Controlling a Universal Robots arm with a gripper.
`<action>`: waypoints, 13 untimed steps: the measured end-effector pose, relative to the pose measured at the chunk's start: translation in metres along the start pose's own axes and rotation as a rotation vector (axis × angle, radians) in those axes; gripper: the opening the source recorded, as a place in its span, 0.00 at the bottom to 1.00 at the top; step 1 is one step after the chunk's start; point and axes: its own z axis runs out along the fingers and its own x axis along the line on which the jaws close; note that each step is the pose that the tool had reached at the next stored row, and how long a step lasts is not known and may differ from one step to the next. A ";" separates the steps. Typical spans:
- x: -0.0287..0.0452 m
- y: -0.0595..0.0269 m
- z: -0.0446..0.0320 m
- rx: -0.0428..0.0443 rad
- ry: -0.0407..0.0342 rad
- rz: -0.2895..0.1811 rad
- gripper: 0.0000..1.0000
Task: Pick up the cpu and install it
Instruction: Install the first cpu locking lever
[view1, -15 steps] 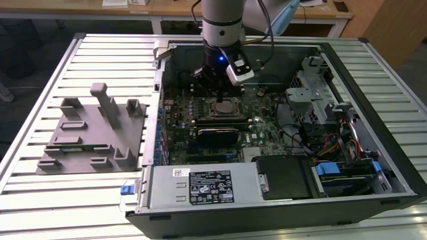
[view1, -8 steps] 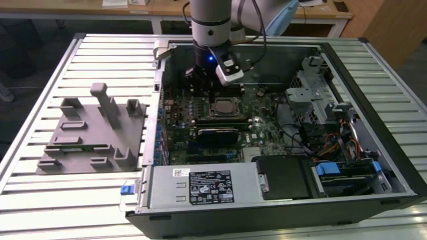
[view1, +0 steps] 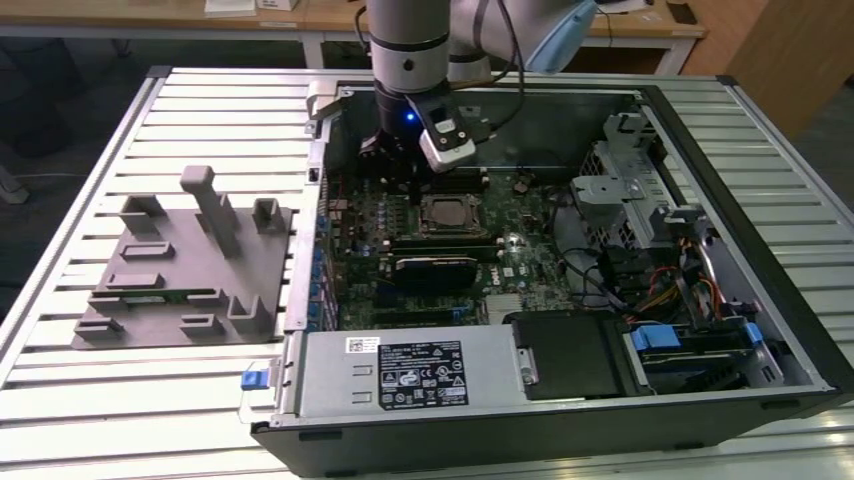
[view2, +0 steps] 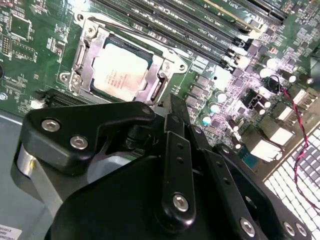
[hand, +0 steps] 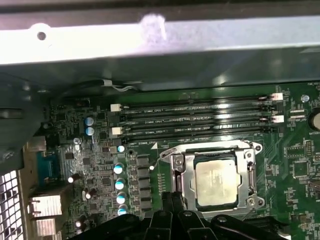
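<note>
"Jaws, how are they standing?"

"Drawn narrow on the gripper (hand: 172, 199), pressing on nothing. It is hanging over the motherboard (hand: 295, 147), near the socket frame (hand: 178, 175)."

"Cpu location?"

"The cpu (hand: 216, 180) is lying flat inside the socket frame, silvery top facing up, apart from the jaws. Memory slots (hand: 200, 120) are running alongside. In the exterior view, the open computer case (view1: 534, 445) is resting on the slatted bench (view1: 200, 110), and the grey tray (view1: 107, 325) is sitting toward the exterior view's left."
</note>
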 end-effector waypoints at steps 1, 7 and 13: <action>0.0000 -0.0001 -0.0009 0.0000 -0.0001 0.000 0.11; -0.0007 -0.0004 -0.0132 -0.0002 -0.0019 0.000 0.11; -0.0013 -0.0007 -0.0251 -0.0005 -0.0036 0.000 0.11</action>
